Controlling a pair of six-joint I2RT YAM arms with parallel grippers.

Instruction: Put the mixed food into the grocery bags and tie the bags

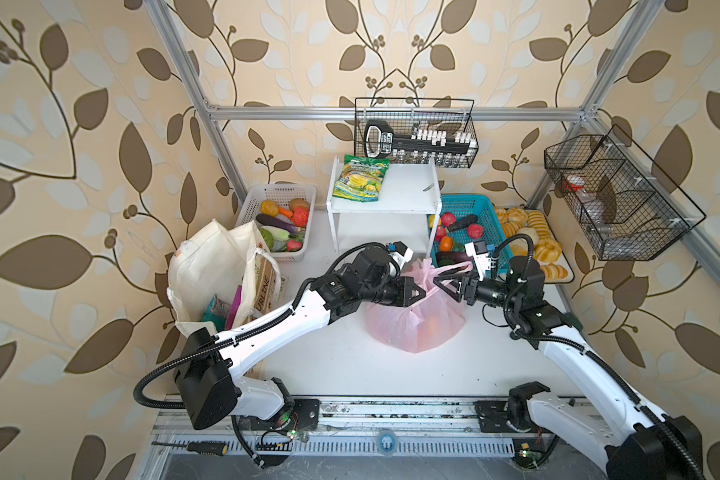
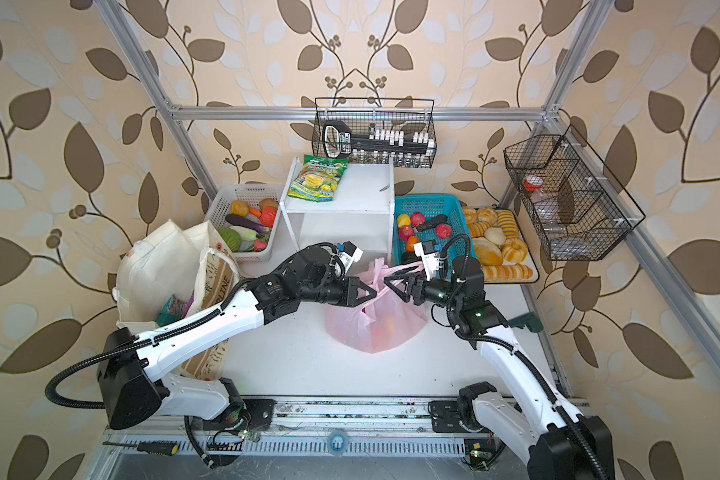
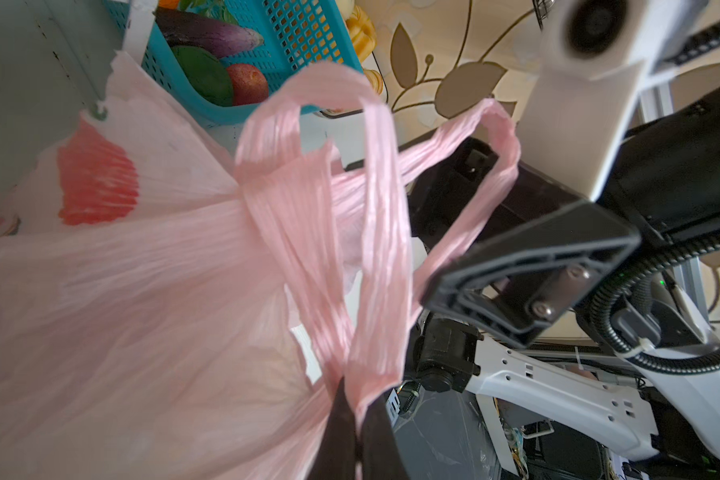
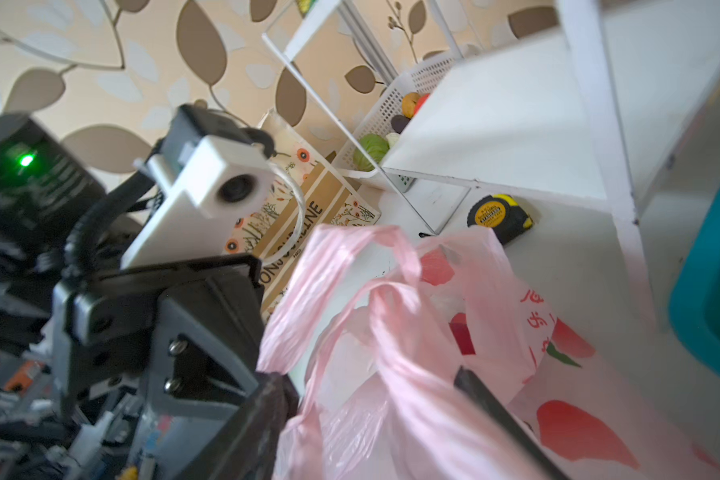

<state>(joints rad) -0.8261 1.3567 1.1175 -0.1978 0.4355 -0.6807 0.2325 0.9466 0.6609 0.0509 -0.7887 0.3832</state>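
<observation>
The pink plastic bag (image 1: 416,328) (image 2: 371,332) stands mid-table, something orange (image 1: 431,328) showing through it. My left gripper (image 1: 421,293) (image 2: 374,292) (image 3: 356,409) is shut on one of its loop handles (image 3: 375,249). My right gripper (image 1: 443,286) (image 2: 388,283) (image 4: 371,386) faces it, open, with the other handle (image 4: 395,332) lying loose between its fingers (image 4: 479,390). At the left the cream canvas tote (image 1: 213,266) (image 2: 159,266) stands upright with a teal packet (image 1: 212,312) and a purple packet (image 1: 234,305) inside.
A white basket (image 1: 281,189) of toy vegetables is behind the tote. A white shelf (image 1: 408,187) carries a green-and-yellow packet (image 1: 362,178). A blue basket (image 1: 466,201) of toy fruit and a tray of bread rolls (image 1: 533,245) stand at the right. A tape measure (image 4: 497,214) lies under the shelf.
</observation>
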